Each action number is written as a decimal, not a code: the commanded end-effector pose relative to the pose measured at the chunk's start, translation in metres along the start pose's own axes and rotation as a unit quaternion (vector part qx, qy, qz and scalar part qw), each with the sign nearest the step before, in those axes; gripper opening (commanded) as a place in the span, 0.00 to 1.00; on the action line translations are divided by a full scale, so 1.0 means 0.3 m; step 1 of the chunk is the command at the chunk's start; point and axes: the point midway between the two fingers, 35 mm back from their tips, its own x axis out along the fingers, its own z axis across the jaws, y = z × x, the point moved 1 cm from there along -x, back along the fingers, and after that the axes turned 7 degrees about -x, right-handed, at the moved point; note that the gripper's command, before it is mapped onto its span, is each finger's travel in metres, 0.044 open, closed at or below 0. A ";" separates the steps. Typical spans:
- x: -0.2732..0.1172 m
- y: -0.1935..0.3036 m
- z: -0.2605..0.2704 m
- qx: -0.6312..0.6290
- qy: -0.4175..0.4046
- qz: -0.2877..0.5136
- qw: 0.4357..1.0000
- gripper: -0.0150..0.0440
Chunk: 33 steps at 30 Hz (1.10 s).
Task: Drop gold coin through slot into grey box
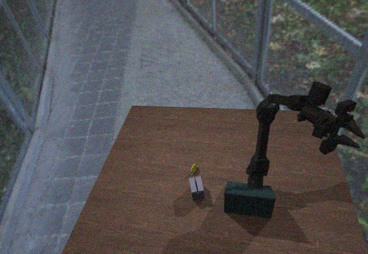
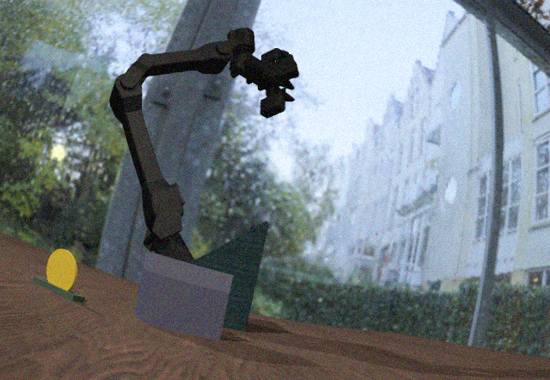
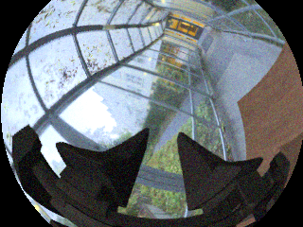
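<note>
The gold coin stands on edge in the dark-green holder. The grey box is beside them, with a dark narrow slot running along its pale lid. My gripper is held high and far from both, out over the right side of the table in the top view. Its fingers are part open, with a gap and nothing between them in the wrist view. The coin, holder and box are not visible in the wrist view.
The arm stands on a dark-green block, to the right of the grey box in the top view. The wooden table carries everything. Its edge shows at the right of the wrist view.
</note>
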 end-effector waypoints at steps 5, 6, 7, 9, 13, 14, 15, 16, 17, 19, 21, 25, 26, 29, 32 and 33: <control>-0.076 -0.274 -0.100 -0.054 0.051 -0.099 0.992 0.53; -0.090 -0.310 -0.116 -0.061 0.060 -0.113 0.990 0.53; -0.107 -0.353 -0.135 -0.068 0.072 -0.128 0.987 0.53; -0.148 -0.438 -0.177 -0.084 0.099 -0.159 0.979 0.53; -0.259 -0.609 -0.273 -0.114 0.163 -0.215 0.956 0.53; -0.292 -0.650 -0.299 -0.121 0.181 -0.228 0.949 0.53; -0.327 -0.688 -0.326 -0.127 0.199 -0.239 0.942 0.53; -0.362 -0.725 -0.354 -0.133 0.218 -0.249 0.934 0.53; -0.399 -0.759 -0.383 -0.139 0.238 -0.258 0.926 0.53; -0.476 -0.822 -0.441 -0.148 0.277 -0.273 0.909 0.53; -0.546 -0.868 -0.491 -0.149 0.301 -0.278 0.900 0.53; -0.669 -0.932 -0.583 -0.153 0.348 -0.283 0.881 0.53; -0.699 -0.945 -0.606 -0.155 0.364 -0.283 0.874 0.53; -0.790 -0.976 -0.676 -0.158 0.411 -0.280 0.853 0.53; -0.903 -1.000 -0.766 -0.160 0.468 -0.267 0.827 0.53; -0.948 -1.005 -0.802 -0.159 0.491 -0.258 0.817 0.53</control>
